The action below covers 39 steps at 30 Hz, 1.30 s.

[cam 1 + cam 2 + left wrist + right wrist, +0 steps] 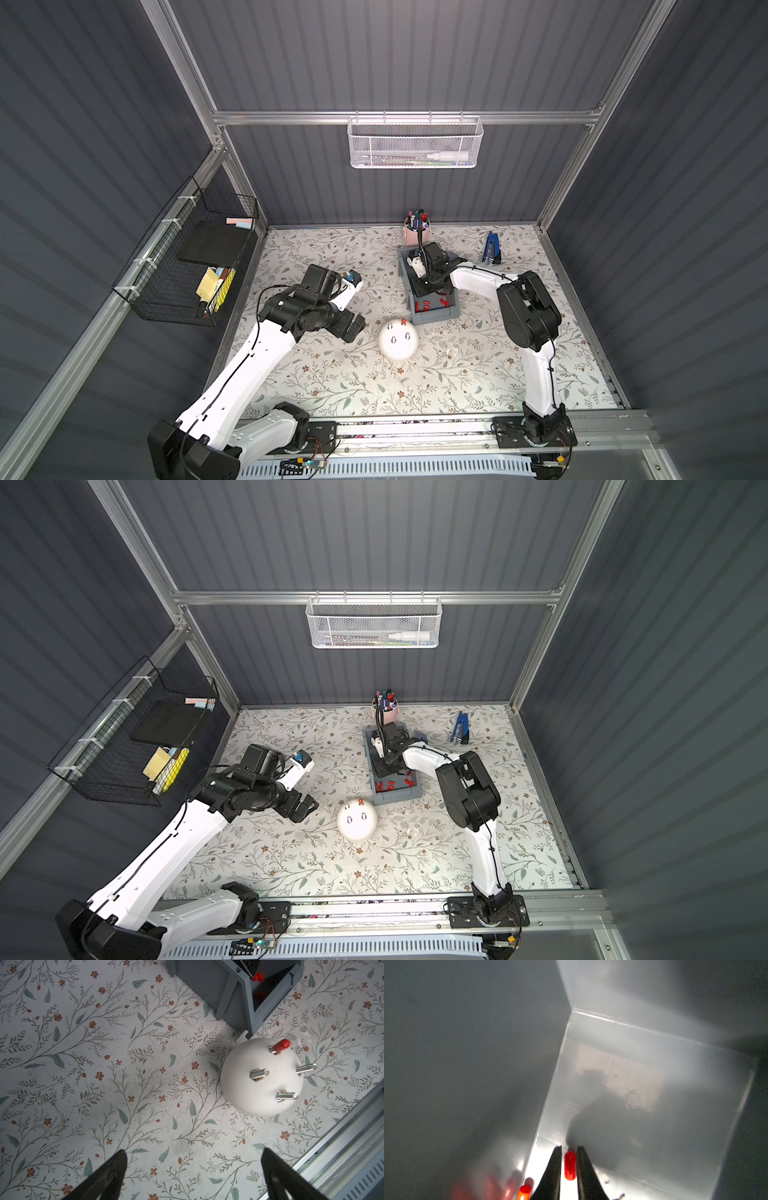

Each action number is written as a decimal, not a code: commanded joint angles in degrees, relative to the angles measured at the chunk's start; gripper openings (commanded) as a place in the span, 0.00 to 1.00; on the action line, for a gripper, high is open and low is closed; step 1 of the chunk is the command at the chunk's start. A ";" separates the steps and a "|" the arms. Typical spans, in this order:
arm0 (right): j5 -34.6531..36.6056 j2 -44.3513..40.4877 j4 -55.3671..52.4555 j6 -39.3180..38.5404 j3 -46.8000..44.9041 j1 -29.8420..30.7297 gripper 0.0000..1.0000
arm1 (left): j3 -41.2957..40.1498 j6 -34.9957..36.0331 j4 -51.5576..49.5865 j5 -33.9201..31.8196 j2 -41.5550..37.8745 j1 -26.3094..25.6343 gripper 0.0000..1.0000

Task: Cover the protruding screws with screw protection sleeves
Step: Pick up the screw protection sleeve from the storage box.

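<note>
The white dome (398, 338) (357, 819) (259, 1078) stands on the flowered mat. Three bare protruding screws (259, 1073) stick out of it. A fourth stud wears a red sleeve (280, 1045) (403, 322). My left gripper (194, 1151) (353, 328) hovers open and empty just left of the dome. My right gripper (569, 1148) reaches down inside the grey bin (432, 318) (232, 991), part open around one red screw protection sleeve (570, 1164) lying lengthwise between its fingers. Several more sleeves (424, 306) (524, 1191) lie on the bin floor. In both top views the right wrist hides the fingertips.
A pink cup of marker pens (416, 232) stands behind the bin, and a blue stapler (492, 249) lies at the back right. A black wire basket (195, 266) hangs on the left wall, a white mesh basket (415, 143) on the back wall. An aluminium rail (415, 428) borders the front.
</note>
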 commanded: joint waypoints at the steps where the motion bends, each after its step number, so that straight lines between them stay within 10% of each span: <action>1: 0.04 1.63 -1.57 -1.32 0.70 -0.21 0.17 | 0.66 -0.60 -0.66 0.66 -0.77 0.22 0.99; 39: -0.38 3.24 -3.83 -2.20 2.38 -0.19 0.16 | 0.47 -0.25 -0.55 0.31 -0.77 0.22 1.00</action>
